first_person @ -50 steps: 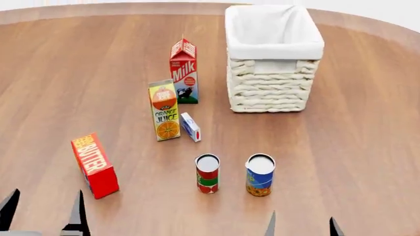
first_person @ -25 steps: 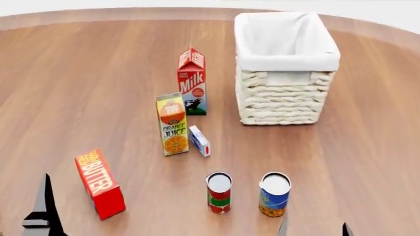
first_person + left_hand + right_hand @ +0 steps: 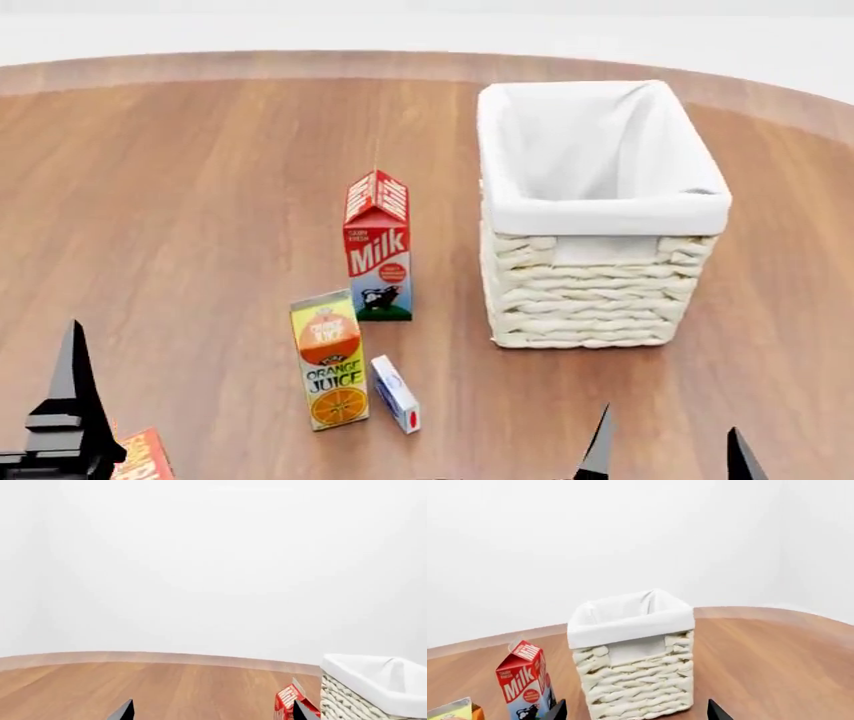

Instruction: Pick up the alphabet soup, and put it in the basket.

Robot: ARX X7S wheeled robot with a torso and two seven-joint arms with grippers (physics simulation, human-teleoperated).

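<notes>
While the alphabet soup is lying out of view near the tabletop's near edge, the right gripper [image 3: 665, 455], jaws spread and empty, is pointing level toward the basket, well short of it.

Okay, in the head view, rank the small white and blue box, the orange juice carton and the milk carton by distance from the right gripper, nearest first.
From the right gripper, at the bottom right:
1. Small white and blue box, lying low to its left.
2. Orange juice carton, just left of that box.
3. Milk carton, farther back, beside the basket.
</notes>
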